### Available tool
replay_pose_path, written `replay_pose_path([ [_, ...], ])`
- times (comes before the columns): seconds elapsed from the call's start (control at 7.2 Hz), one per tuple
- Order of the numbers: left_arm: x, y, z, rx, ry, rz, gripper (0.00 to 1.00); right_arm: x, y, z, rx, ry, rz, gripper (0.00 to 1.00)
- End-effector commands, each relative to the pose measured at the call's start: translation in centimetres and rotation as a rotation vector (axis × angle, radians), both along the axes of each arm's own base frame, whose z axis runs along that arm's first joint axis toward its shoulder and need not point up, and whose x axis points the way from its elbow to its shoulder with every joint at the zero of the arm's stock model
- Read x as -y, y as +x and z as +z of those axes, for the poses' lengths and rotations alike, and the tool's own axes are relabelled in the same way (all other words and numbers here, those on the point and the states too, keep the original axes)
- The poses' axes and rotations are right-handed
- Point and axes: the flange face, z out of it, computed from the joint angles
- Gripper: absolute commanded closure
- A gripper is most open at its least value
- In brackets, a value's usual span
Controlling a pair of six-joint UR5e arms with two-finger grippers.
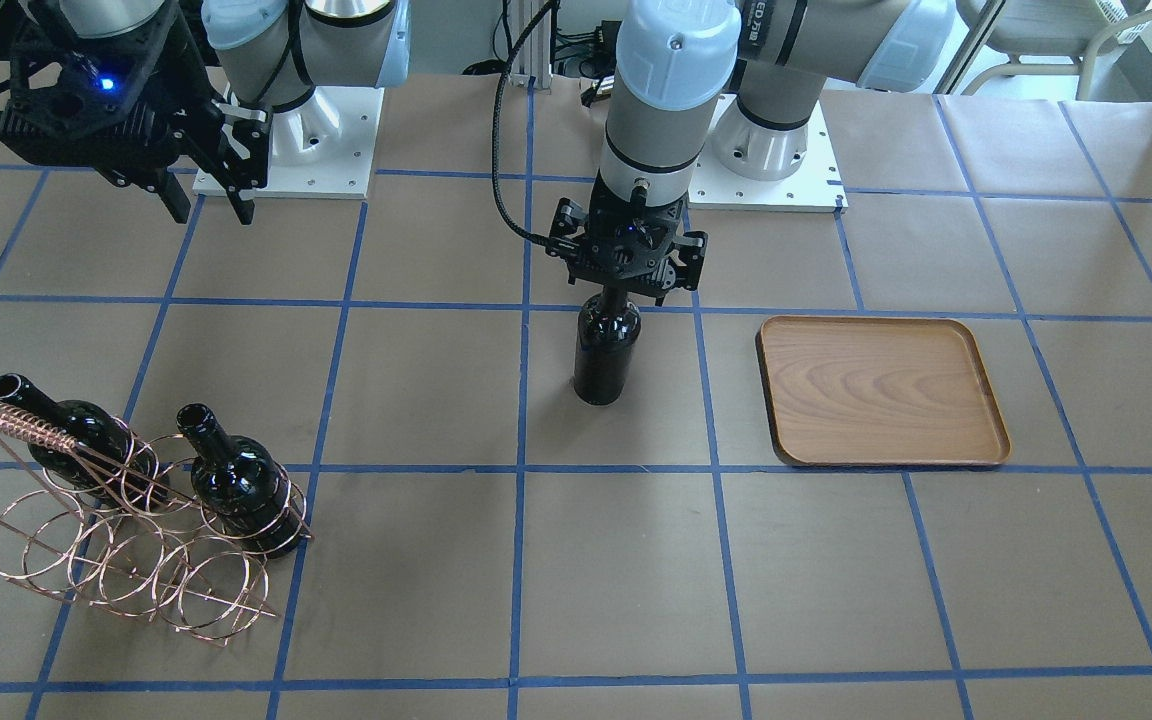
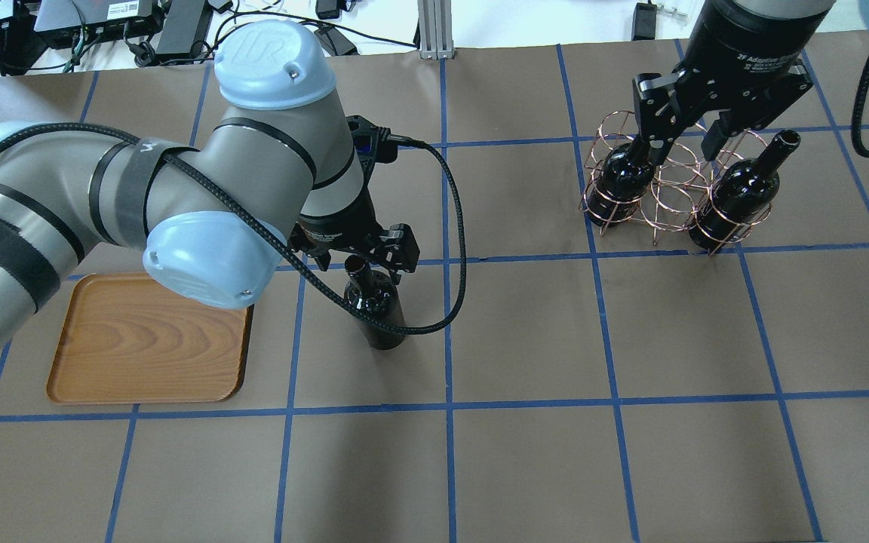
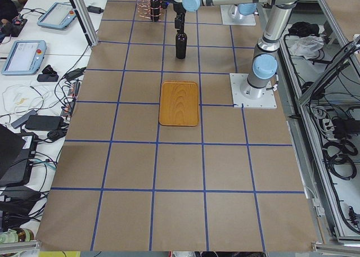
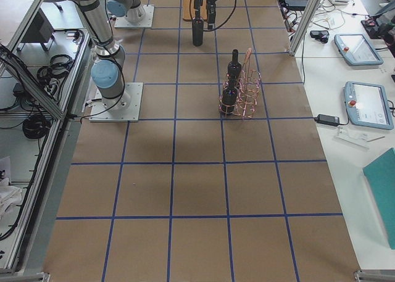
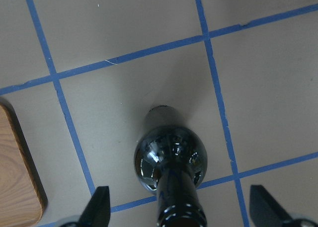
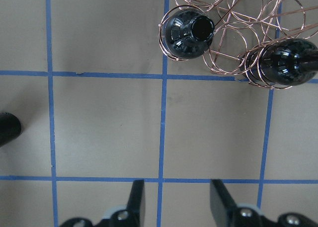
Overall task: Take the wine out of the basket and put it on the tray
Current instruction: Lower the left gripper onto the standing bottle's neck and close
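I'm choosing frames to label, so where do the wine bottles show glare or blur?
Left wrist view: bright reflections speckle the standing wine bottle at its shoulder, and its neck near the lens is soft. Right wrist view: the basket is crisp, with small highlights on its two bottles. Front-facing view: the standing wine bottle is near-featureless black. Side views: bottles too small to judge.

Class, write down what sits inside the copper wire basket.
Two wine bottles stand in rings of the basket; the other rings hold nothing. The bottles' bases are covered.
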Motion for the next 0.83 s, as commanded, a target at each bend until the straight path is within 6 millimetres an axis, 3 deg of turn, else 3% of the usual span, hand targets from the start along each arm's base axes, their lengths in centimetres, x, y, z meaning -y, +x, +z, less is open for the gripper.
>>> replay_pose_path([
  [0.0, -0.14, 0.04, -0.55, 0.004, 0.011, -0.002, 0.00, 0.00, 0.03, 0.00, 0.003, 0.000, 0.000, 0.45],
  [0.14, -0.07, 0.10, -0.63, 0.004, 0.012, 0.000, 0.02, 0.00, 0.01, 0.00, 0.001, 0.000, 0.000, 0.45],
  [0.28, -0.04, 0.09, -0.56, 0.004, 0.011, -0.002, 0.16, 0.00, 0.03, 0.00, 0.003, 0.000, -0.002, 0.44],
  [0.42, -0.04, 0.09, -0.56, 0.003, 0.011, -0.005, 0.54, -0.01, 0.09, -0.08, 0.009, 0.001, -0.006, 0.43],
  [0.69, 0.13, 0.06, -0.24, 0.002, 0.002, -0.003, 0.59, -0.02, 0.04, -0.09, 0.004, 0.003, -0.011, 0.42],
])
